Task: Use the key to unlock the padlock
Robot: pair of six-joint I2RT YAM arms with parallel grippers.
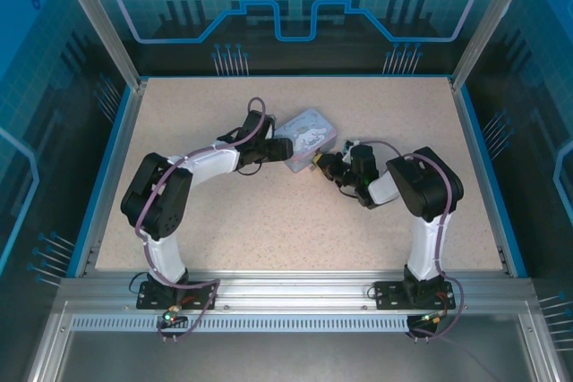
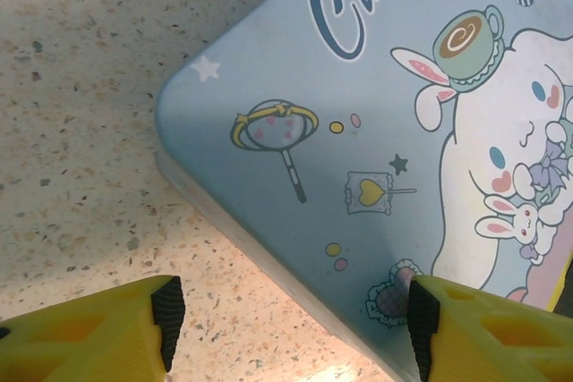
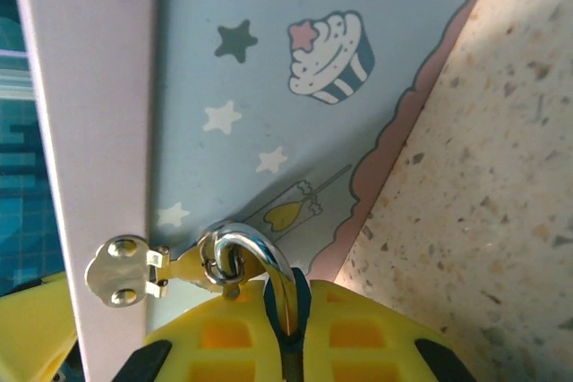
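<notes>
On the table, the left gripper hangs at a corner of the tin with jaws wide, one finger over the lid's edge and one over bare table. The right gripper is pinched tight on the padlock, whose shackle runs through the hasp ring on the tin's side. If the left jaws close off-centre on that rounded corner, the tin may swivel or skid, and the hasp would then drag the shackle askew or free.
</notes>
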